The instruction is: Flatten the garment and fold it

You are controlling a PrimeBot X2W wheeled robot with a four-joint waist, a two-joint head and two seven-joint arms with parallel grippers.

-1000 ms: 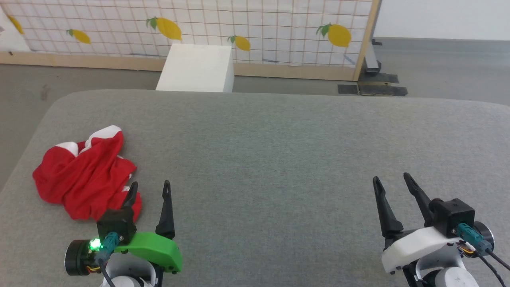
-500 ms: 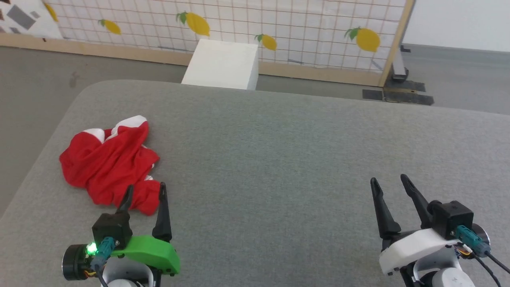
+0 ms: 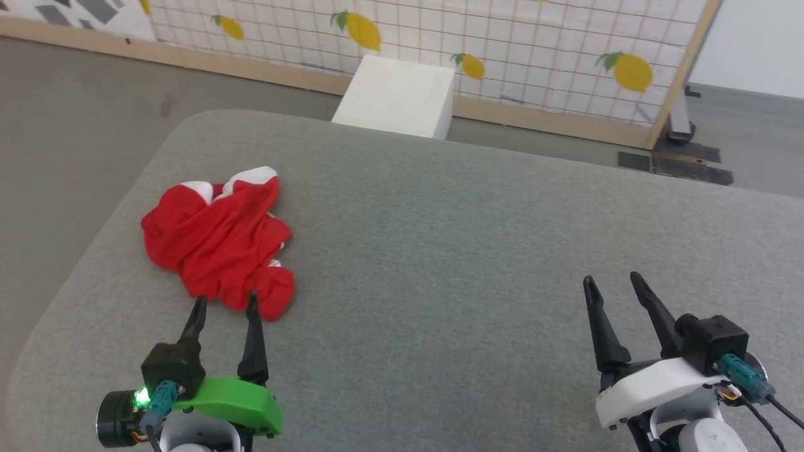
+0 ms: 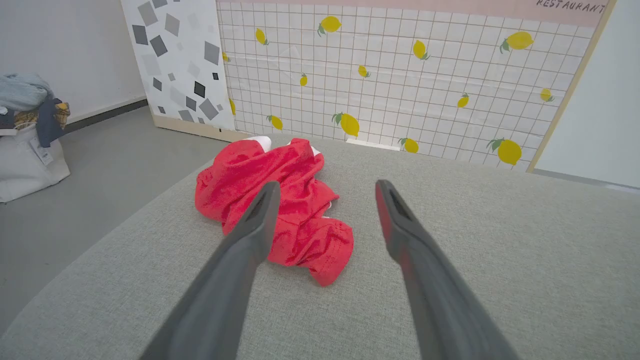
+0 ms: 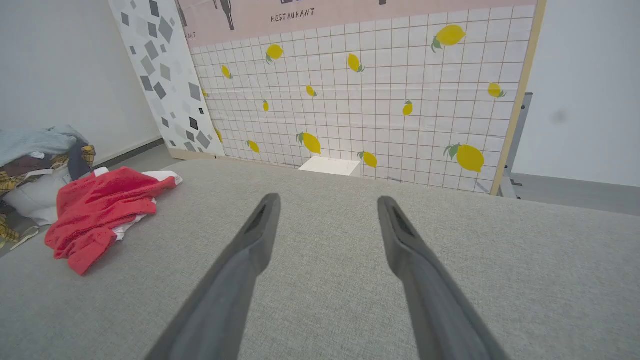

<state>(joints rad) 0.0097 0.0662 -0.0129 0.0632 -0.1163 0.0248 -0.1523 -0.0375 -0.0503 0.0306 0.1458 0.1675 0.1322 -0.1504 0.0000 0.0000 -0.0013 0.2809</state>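
Head view: the garment (image 3: pixel 220 245) lies bunched on the left part of the desk (image 3: pixel 440 251), just ahead of the left claw (image 3: pixel 227 298), which is spread wide and empty. The right claw (image 3: pixel 610 279), likewise wide, is well apart. Left wrist view: the heap runs lengthwise away, slightly left of the claw's line. Right wrist view: it lies far left.

You see the right gripper (image 5: pixel 327 200) with its two fingers spread apart above the grey counter (image 5: pixel 450 260). The garment (image 5: pixel 100 210) lies crumpled near the counter's edge, well apart from the gripper, red with some white showing. Just beyond the garment is a pile of clothes (image 5: pixel 35 150). Far from the garment, behind the counter, a white box (image 5: pixel 330 166) stands before the lemon-patterned panel (image 5: pixel 375 100).
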